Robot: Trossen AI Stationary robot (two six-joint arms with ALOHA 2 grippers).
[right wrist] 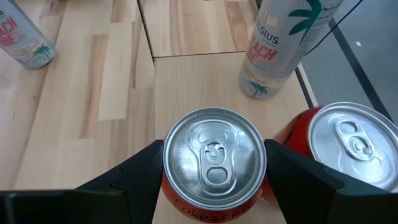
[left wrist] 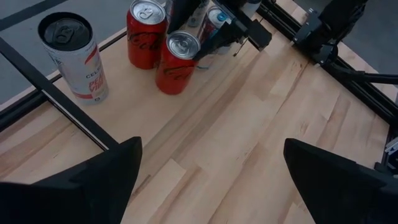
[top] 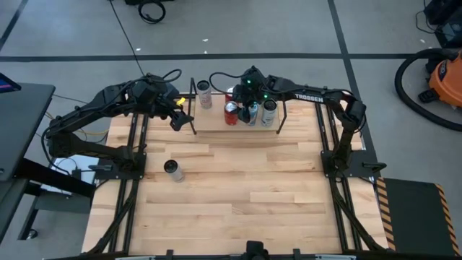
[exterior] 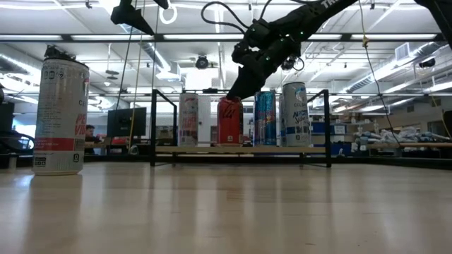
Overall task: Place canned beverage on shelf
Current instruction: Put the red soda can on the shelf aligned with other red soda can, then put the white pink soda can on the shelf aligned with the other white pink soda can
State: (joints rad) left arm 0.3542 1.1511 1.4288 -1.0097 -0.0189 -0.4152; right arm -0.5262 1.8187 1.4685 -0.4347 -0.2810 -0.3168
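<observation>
Your shelf [top: 216, 123] at the table's far edge already carries several cans. The red can [right wrist: 213, 163] stands upright on its board, touching a second red can [right wrist: 348, 152]. Your right gripper [right wrist: 213, 171] straddles it, fingers against its sides. Pull away crooked and you could tip it into that neighbour. Your left gripper [left wrist: 211, 177] waits spread open beside the shelf's end.

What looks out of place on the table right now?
One white can stands alone on the open table, far from the shelf where the other cans stand upright. Nothing looks spilled, tipped or dented.
</observation>
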